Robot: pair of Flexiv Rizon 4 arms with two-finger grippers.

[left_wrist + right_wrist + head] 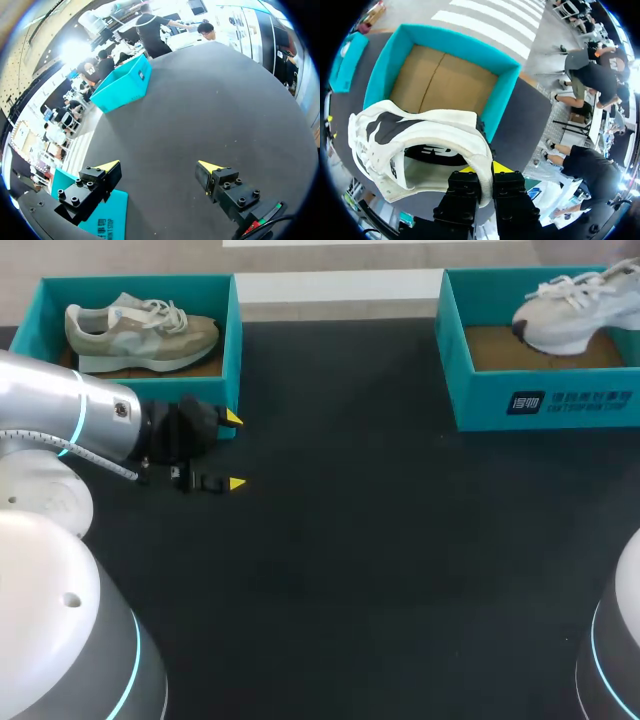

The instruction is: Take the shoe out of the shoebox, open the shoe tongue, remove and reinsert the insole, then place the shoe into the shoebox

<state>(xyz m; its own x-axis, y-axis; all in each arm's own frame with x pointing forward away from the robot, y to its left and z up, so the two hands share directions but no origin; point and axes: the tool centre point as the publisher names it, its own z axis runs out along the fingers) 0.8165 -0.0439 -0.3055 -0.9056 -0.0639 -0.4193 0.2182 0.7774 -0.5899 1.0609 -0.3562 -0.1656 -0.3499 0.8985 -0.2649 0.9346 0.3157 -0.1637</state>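
Lowering the white shoe (420, 145) into its shoebox (504, 97) looks like your step: lower it until the sole rests inside the teal walls. Your right claw (480, 172), above the box, is clamped on the collar; your left claw (234, 450) hangs spread, empty, beside the other shoebox (140, 282).

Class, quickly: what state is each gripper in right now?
Left gripper: open, holding nothing.
Right gripper: shut on the white shoe.
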